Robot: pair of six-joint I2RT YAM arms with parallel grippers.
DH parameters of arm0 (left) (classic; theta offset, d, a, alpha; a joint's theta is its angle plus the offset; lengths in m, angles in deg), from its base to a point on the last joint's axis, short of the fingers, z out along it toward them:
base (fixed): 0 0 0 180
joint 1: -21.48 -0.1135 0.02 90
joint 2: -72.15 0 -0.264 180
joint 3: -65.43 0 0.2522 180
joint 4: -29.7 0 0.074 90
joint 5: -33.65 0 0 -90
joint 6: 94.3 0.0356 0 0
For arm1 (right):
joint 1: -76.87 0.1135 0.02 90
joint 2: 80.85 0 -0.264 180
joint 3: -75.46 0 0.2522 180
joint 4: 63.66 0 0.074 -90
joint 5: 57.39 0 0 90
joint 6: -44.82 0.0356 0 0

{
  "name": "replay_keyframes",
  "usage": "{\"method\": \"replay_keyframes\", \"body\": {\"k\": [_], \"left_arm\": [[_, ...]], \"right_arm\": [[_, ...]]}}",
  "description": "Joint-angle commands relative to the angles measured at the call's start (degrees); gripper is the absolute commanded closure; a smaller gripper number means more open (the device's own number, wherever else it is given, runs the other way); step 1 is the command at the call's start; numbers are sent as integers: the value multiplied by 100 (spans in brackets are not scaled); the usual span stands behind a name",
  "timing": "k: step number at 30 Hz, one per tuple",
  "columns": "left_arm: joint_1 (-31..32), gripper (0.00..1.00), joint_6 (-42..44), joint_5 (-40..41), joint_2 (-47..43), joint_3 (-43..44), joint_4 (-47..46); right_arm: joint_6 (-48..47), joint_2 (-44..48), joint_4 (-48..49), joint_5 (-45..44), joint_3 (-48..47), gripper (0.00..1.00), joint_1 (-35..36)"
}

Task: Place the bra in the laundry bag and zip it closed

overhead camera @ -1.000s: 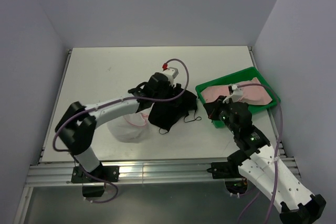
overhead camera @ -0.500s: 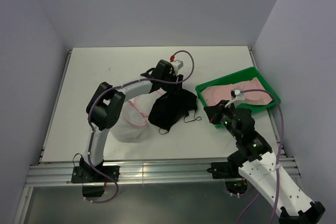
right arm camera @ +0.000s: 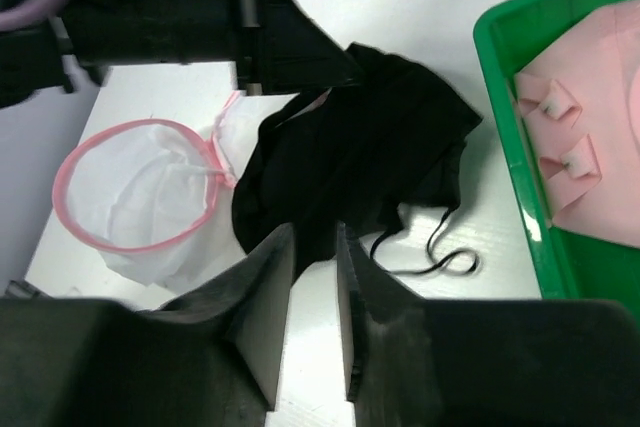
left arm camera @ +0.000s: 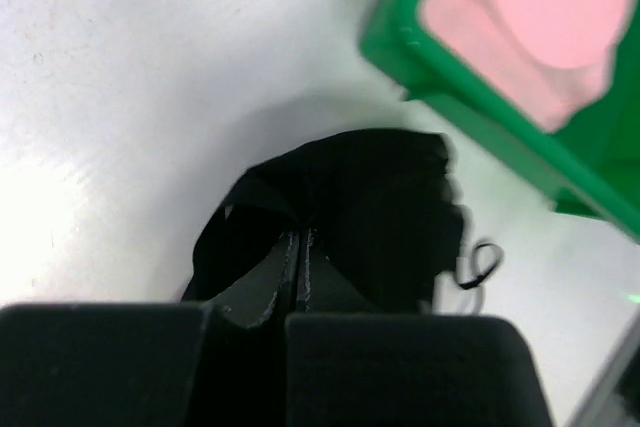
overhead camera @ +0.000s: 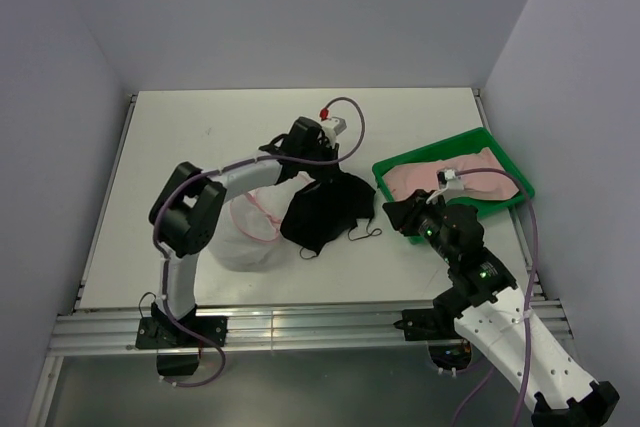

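The pale pink bra [overhead camera: 470,179] [right arm camera: 600,97] [left arm camera: 540,7] lies in the green tray [overhead camera: 400,162] [right arm camera: 500,97] at the right. The white mesh laundry bag [overhead camera: 245,232] [right arm camera: 135,187] sits open on the table with its pink rim up. Between them lies a black garment [overhead camera: 322,212] [right arm camera: 370,147] [left arm camera: 370,197] with thin straps. My left gripper [overhead camera: 318,175] [left arm camera: 300,237] [right arm camera: 345,69] is shut on its far edge, where the folds gather at the tips. My right gripper [overhead camera: 395,212] [right arm camera: 315,237] is open, its fingers [right arm camera: 270,287] in the air beside the tray.
The tray sits near the table's right edge. A loop of black strap [right arm camera: 440,262] [overhead camera: 372,232] trails on the table between the black garment and the tray. The left arm [overhead camera: 230,182] arches over the laundry bag.
The left gripper has closed on the black garment and its arm has changed pose. The right gripper has opened slightly.
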Motion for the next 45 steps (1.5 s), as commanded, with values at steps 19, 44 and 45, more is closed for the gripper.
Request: {"method": "replay_keyframes", "body": {"k": [19,44,45], "left_arm": [[164,100,-1341,-1125,-4119,-598,178],[296,100,-1747,-1584,-5042,-977,-274],[287,100,-1746,-1558,-5086,-1020,-271]], "right_arm": [[-1710,-129,1589,1431,-2001,1,11],[-2160,-1834,2053,3277,-2256,40,63],[-2151,-1869,2046,3330,-2282,46,63]]}}
